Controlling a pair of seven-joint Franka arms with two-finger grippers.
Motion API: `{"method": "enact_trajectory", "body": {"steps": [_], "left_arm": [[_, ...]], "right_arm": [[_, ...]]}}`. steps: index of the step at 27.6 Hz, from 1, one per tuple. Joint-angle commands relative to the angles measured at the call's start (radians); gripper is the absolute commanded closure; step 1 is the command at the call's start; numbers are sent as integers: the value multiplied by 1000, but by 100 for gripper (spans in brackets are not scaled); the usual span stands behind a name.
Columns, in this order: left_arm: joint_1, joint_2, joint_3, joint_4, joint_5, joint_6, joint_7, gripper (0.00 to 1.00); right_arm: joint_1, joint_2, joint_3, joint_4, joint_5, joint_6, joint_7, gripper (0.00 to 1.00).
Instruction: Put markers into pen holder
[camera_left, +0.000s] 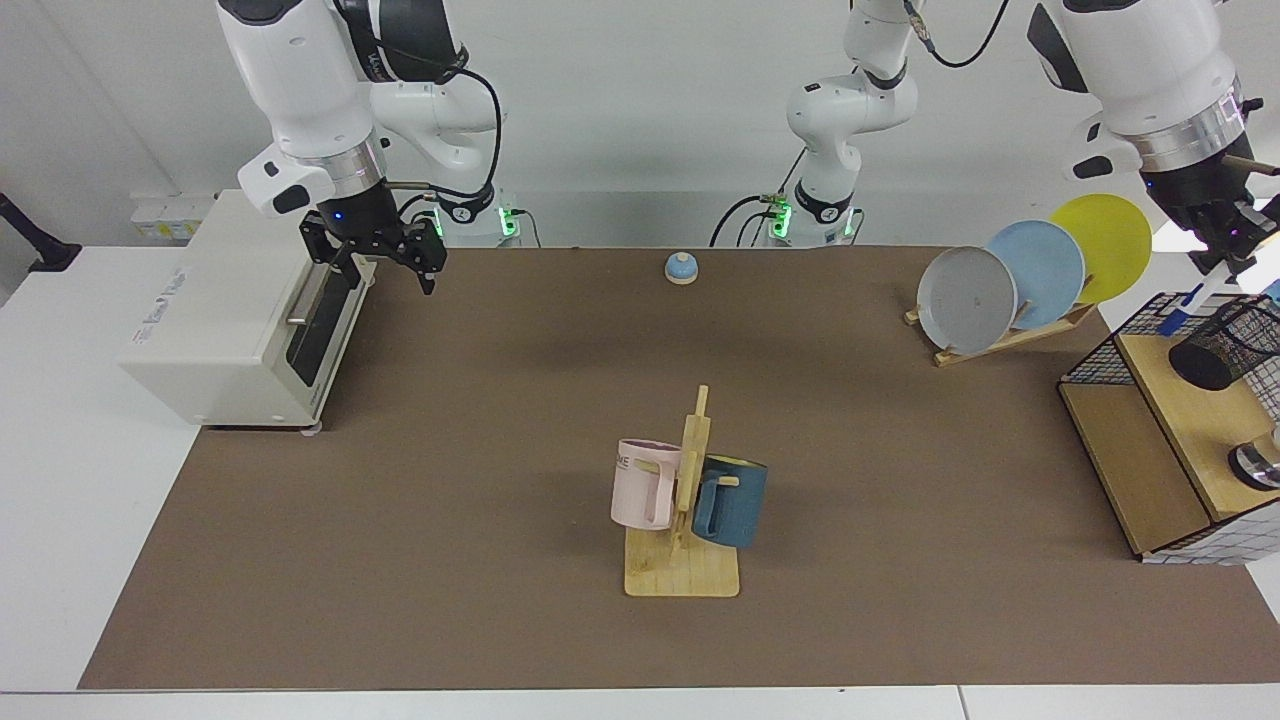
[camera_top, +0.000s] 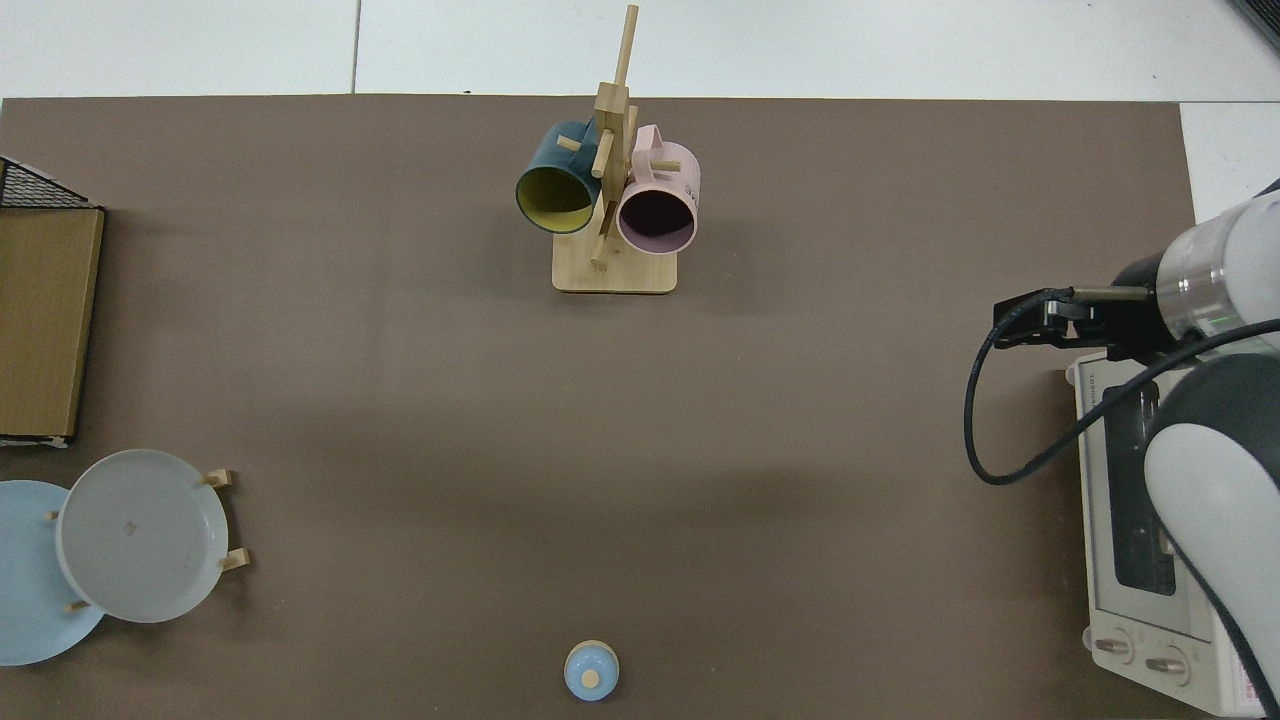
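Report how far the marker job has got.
Done: the left claw has the marker lifted off the table. In hand: it hangs tilted, beside the pen holder. Left: drop it in. The right claw waits open by the oven.

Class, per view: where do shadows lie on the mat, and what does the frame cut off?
Facing view: shadow on the mat near the bell; edge clips the pen holder, beside the left tool holding the marker. Top view: faint central band; left tool unseen; right tool waits open by the oven.
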Motion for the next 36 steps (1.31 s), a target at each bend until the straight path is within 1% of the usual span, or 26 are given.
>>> {"method": "enact_trajectory", "body": {"steps": [1, 5, 10, 13, 15, 17, 23, 26, 31, 36], "left_arm": [[55, 12, 11, 21, 25, 57, 75, 100], [93, 12, 11, 16, 27, 107, 138, 100], [118, 13, 11, 14, 48, 166, 198, 100], [156, 19, 11, 14, 59, 205, 209, 100], [170, 35, 11, 14, 67, 232, 225, 100], [179, 44, 11, 13, 90, 246, 229, 100], [182, 75, 11, 13, 142, 255, 229, 100], [202, 96, 11, 17, 157, 269, 230, 100], [219, 101, 11, 17, 162, 288, 232, 100], [247, 104, 11, 14, 202, 323, 233, 100]], "right_arm": [[-17, 0, 13, 12, 25, -29, 71, 0], [-17, -1, 13, 7, 27, -32, 71, 0], [-18, -1, 11, 7, 27, -20, 71, 0], [-14, -1, 13, 7, 27, -16, 71, 0], [-9, -1, 13, 7, 27, -16, 71, 0], [-8, -1, 13, 7, 27, -15, 71, 0], [-12, -1, 13, 7, 27, -13, 71, 0], [-11, -1, 14, 7, 31, -16, 64, 0], [11, -1, 23, 9, 34, -13, 70, 0], [5, -1, 23, 9, 34, -12, 71, 0]]}}
